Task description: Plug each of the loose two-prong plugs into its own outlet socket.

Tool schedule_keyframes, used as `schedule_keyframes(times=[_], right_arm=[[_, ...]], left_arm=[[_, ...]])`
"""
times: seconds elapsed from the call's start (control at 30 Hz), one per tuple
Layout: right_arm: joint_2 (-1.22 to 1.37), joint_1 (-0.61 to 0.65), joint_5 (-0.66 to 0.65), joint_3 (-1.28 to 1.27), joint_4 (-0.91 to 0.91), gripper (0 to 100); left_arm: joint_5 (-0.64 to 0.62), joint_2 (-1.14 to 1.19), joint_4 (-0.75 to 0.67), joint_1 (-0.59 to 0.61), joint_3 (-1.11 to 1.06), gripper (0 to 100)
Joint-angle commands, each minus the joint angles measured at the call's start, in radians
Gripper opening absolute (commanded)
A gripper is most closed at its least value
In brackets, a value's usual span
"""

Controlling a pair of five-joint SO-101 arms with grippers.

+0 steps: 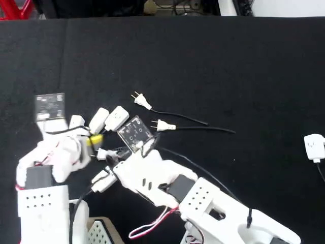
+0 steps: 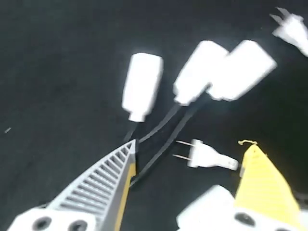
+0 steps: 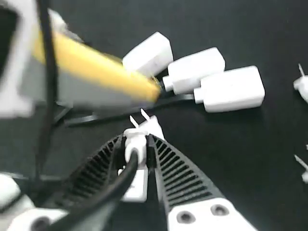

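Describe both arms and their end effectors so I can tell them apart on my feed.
The left arm and right arm are white with rows of small holes. The left end effector has one grey ribbed finger and one yellow finger; the right end effector has two black ribbed fingers. A red and white wire loops beside the right arm.

My right pincer [image 3: 136,142] clamps the plug [image 3: 144,126], and my fingers leave most of its body in view; the prongs poke out. My left arm's yellow finger [image 3: 96,67] lies across the shot as a blur. Two more plugs [image 3: 302,85] get chopped by the frame edge. From above, the far socket [image 1: 314,146] sits at the border, its cord running out of frame, slots too small to tell.
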State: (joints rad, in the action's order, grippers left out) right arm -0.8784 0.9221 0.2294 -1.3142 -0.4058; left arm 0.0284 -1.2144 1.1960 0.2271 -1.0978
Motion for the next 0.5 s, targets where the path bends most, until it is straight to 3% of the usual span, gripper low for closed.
schedule_keyframes(times=[0.0, 0.2, 0.3, 0.47], right_arm=[[-0.012, -0.014, 0.021, 0.094, -0.114, 1.1], [-0.012, 0.031, 0.049, 0.022, -0.058, 1.1], [-0.01, 0.046, 0.049, -0.033, 0.025, 1.1], [0.093, 0.046, 0.087, 0.035, -0.012, 1.1]], left_arm=[[0.008, -0.006, 0.0, 0.174, 0.033, 34], [0.008, -0.006, -0.005, 0.341, 0.004, 34], [0.009, -0.006, -0.008, 0.371, -0.016, 34], [0.009, -0.006, -0.018, 0.369, -0.022, 34]])
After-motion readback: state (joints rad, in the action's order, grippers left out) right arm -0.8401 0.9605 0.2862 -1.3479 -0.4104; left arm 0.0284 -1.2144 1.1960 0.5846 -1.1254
